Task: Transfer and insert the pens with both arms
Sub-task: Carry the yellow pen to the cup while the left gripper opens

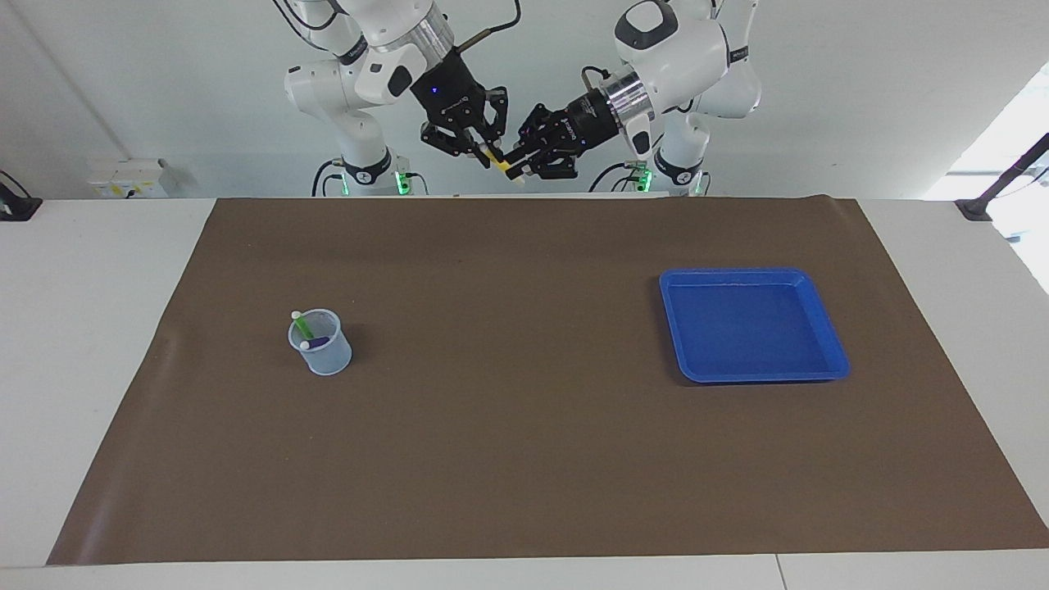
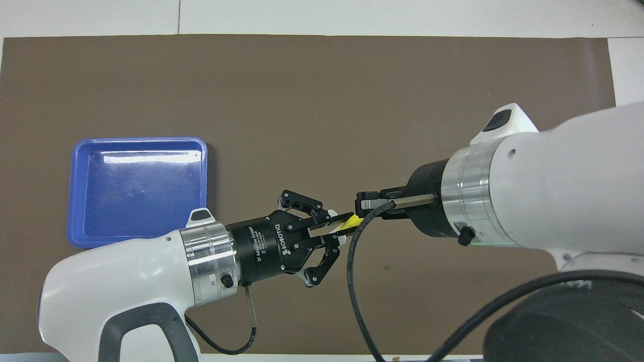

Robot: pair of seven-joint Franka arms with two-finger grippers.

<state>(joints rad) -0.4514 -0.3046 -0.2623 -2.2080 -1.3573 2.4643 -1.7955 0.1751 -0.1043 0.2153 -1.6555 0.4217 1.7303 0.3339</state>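
Note:
The yellow pen [image 1: 497, 161] hangs in the air between the two grippers, over the middle of the brown mat. My right gripper [image 1: 483, 152] is shut on its upper part. My left gripper [image 1: 516, 166] surrounds the pen's lower, pale end, its fingers [image 2: 336, 216] a little apart, so it is open. In the overhead view the yellow pen [image 2: 349, 225] shows between my left gripper [image 2: 338, 227] and the right gripper [image 2: 363, 213], which its own cable partly hides. The green pen [image 1: 303, 326] and the purple pen [image 1: 316, 341] stand in a clear cup [image 1: 326, 354].
The cup stands on the brown mat [image 1: 524, 426] toward the right arm's end; the right arm hides it from above. A blue tray [image 1: 742, 273] [image 2: 138, 141] with nothing in it lies toward the left arm's end.

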